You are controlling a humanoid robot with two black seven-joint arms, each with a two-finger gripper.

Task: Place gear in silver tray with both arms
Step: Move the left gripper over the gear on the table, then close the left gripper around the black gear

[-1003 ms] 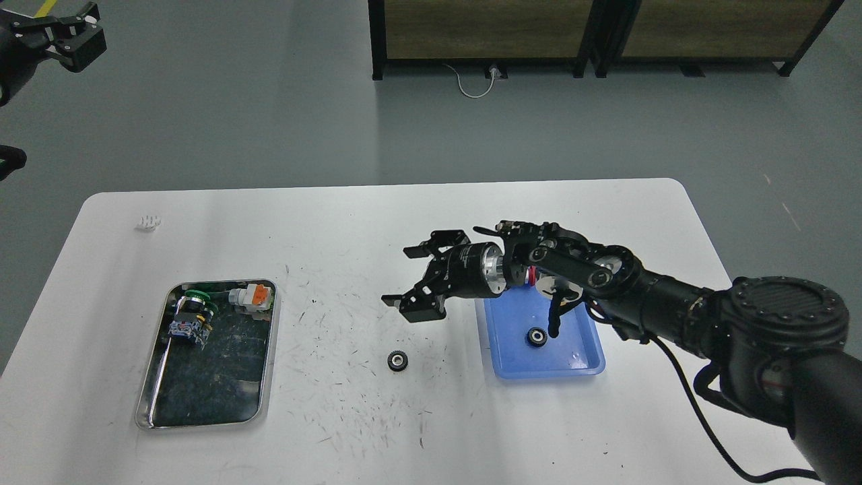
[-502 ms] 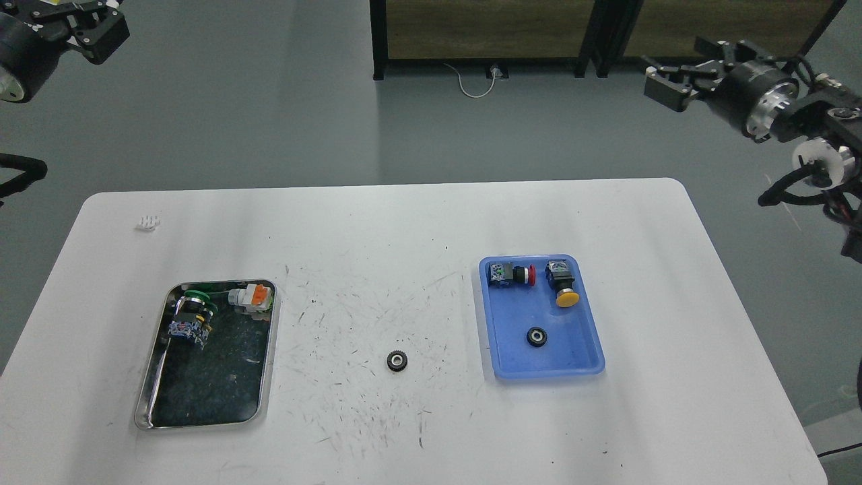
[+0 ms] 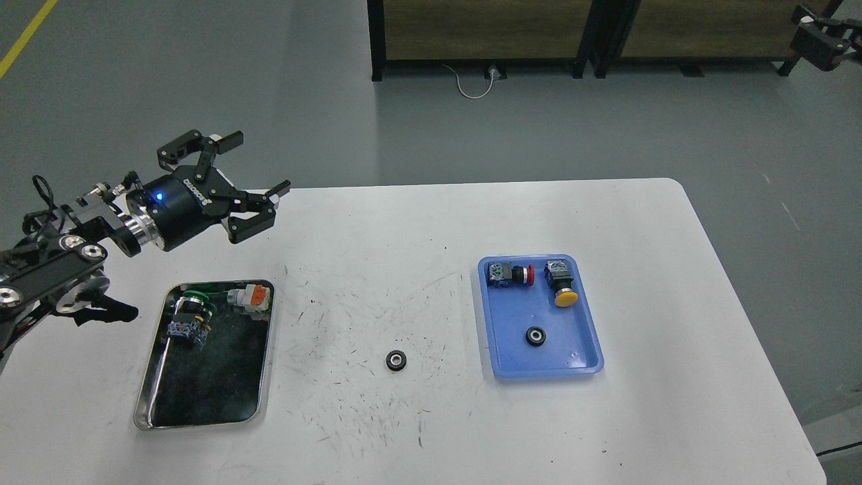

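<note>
Gear (image 3: 396,361) sits loose on table (image 3: 431,222), between trays. Left gripper (image 3: 250,170) spread wide, empty (right one barely visible, can't tell). Drop straight over gear, pinch rim, carry to silver tray (image 3: 266,377).

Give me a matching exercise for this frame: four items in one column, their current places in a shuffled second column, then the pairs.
1. gear
2. yellow-capped button
3. orange-and-white part
4. left gripper

A. in the silver tray
B. on the bare table between the trays
C. raised above the table's far left edge, open
D. in the blue tray

Pairs: 1-B, 2-D, 3-A, 4-C
</note>
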